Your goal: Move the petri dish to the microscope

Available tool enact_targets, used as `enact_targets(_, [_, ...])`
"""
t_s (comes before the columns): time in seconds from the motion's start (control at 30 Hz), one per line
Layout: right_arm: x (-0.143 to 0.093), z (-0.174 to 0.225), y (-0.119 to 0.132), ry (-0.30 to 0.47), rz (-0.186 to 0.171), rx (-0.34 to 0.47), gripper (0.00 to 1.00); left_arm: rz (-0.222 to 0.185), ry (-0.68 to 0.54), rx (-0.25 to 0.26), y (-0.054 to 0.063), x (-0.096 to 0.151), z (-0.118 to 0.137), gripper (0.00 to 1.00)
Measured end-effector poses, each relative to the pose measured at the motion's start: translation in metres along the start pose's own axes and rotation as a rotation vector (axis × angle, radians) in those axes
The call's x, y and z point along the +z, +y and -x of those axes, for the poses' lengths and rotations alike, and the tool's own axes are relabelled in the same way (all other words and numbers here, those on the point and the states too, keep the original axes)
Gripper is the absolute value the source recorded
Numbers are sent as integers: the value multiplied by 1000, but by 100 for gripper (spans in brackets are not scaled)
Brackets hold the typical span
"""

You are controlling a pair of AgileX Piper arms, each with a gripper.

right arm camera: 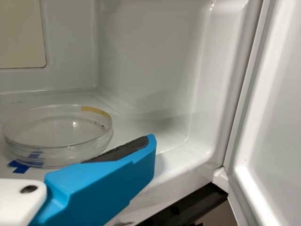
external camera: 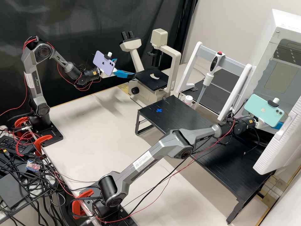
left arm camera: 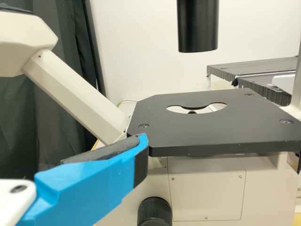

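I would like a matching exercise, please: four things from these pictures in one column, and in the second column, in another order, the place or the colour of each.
1. Petri dish
2. Microscope stage
3. Pipette
4. Phone nearer the microscope

A. purple
B. on the white stand
C. inside the white chamber
D. black, with an opening

Pairs: 1-C; 2-D; 3-B; 4-A

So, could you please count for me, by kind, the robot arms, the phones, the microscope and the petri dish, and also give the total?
Robot arms: 2
Phones: 2
Microscope: 1
Petri dish: 1
Total: 6
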Motion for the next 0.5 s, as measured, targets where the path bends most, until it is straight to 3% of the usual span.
enact_targets(0.2, [0, -8, 1, -10, -21, -41, 100, 0, 0, 0, 0, 0, 0, 100])
enact_targets(0.27, [-1, -9, 1, 0, -8, -52, 100, 0, 0, 0, 0, 0, 0, 100])
enact_targets(0.3, [1, -9, 0, 2, -6, -60, 0, 0, 0, 0, 0, 0, 0, 100])
enact_targets(0.5, [1, -9, -4, 17, -10, -87, 0, 0, 0, 0, 0, 0, 0, 100])
